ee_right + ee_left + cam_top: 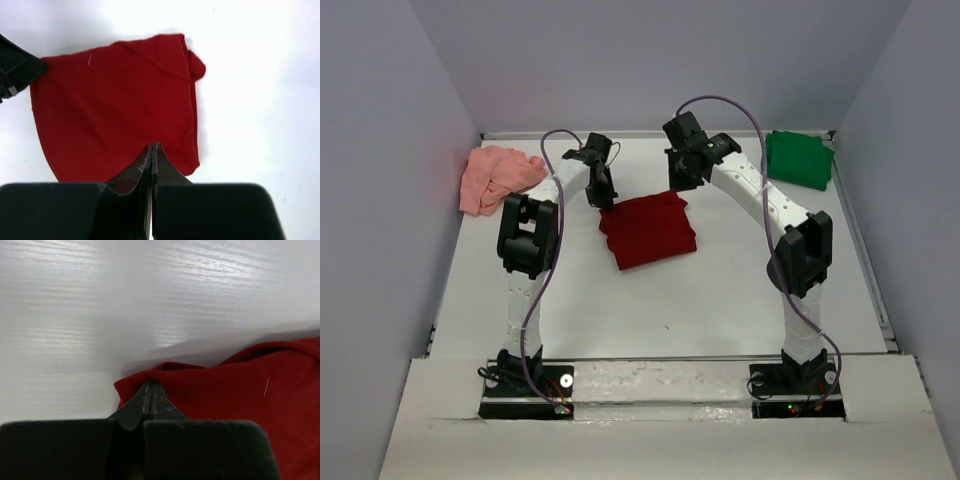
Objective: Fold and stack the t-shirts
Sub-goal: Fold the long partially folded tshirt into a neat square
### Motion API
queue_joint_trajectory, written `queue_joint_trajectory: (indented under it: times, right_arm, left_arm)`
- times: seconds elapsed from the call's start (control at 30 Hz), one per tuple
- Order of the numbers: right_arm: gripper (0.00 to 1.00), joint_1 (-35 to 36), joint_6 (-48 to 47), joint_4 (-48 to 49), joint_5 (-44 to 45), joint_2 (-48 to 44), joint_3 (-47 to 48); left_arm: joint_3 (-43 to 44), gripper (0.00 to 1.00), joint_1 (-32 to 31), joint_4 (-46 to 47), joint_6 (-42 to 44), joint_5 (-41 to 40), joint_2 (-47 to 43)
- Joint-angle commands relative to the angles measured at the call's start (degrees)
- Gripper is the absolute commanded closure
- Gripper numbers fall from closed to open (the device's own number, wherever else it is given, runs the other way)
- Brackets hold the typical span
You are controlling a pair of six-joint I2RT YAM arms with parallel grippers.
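The dark red t-shirt (650, 232) lies folded on the white table (720, 300) between my two arms. My left gripper (604, 203) is shut at its far left corner. In the left wrist view the tips (150, 385) pinch the red cloth (240, 390), which rises slightly off the table there. My right gripper (682, 183) is shut and empty, well above the table. In the right wrist view its tips (152, 145) hover high above the red cloth (115, 110). The salmon-pink t-shirt (498, 177) lies crumpled at the back left. The green t-shirt (798, 158) lies folded at the back right.
Grey walls (650, 60) enclose the table at the back and on both sides. A raised white ledge (660, 380) runs along the near edge, where the arm bases stand. Cables loop above both arms.
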Motion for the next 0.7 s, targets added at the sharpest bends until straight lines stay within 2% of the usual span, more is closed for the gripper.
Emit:
queue_joint_trajectory:
  times: [0.0, 0.37, 0.53, 0.67]
  right_arm:
    - [1.00, 0.43, -4.07, -3.48, 0.18, 7.01, 6.25]
    - [1.00, 0.43, -6.26, -1.19, 0.10, 18.79, 15.56]
    - [1.00, -1.15, -7.40, -2.69, 0.01, 20.91, 19.89]
    - [1.00, -1.77, -8.37, -2.34, -0.51, 20.65, 19.89]
  left_arm:
    - [3.61, 1.00, -0.44, -1.93, 0.80, -0.35, -5.47]
    - [4.31, 1.00, -0.79, -2.37, 1.85, -0.52, -5.39]
    - [7.03, 1.00, -0.88, -3.51, 2.03, -0.96, -3.54]
    - [7.22, 1.00, -0.88, -3.25, 1.85, -0.09, -3.36]
